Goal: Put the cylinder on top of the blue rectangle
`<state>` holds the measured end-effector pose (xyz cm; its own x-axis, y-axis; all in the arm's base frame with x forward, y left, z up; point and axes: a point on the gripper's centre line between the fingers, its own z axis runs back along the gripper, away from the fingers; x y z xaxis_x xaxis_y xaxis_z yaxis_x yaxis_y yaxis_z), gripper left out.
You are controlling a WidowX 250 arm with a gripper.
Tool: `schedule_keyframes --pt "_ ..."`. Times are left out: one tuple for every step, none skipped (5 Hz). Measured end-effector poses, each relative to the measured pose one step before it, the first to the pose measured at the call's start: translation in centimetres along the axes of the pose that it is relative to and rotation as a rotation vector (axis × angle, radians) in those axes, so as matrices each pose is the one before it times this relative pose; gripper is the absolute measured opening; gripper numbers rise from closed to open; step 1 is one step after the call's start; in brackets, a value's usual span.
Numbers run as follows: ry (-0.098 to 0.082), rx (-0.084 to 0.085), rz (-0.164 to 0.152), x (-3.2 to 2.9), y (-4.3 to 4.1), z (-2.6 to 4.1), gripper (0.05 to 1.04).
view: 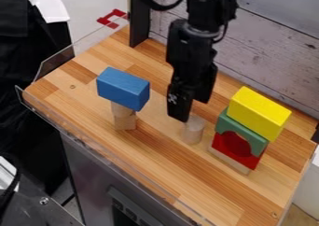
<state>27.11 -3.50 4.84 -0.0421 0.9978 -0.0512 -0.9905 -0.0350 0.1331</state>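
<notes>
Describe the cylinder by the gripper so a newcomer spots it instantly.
On the wooden tabletop, look between the blue block and the yellow block. The pale cylinder stands upright by the gripper, the only piece outside a stack.

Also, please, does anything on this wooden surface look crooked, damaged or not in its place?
Nothing stands out as wrong. The blue block overhangs its narrow wooden support, which looks a little precarious, but it stands. The yellow-topped stack and the cylinder also stand upright.
</notes>
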Motion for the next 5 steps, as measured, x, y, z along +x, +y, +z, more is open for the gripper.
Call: schedule_keyframes --pt "0.0143 -0.0031 -0.0142 -0.957 0.145 -0.22 1.0" --pt "0.0149 -0.0012 0.0132 0.086 0.051 -0.479 1.0" --pt "0.0003 0.0014 0.0137 0.544 -0.047 -0.174 1.0" --pt "-0.0015 -0.007 0.0227 0.773 -0.202 0.072 1.0" --pt "0.0258 0.0279 0.0267 0.057 0.12 -1.16 0.969"
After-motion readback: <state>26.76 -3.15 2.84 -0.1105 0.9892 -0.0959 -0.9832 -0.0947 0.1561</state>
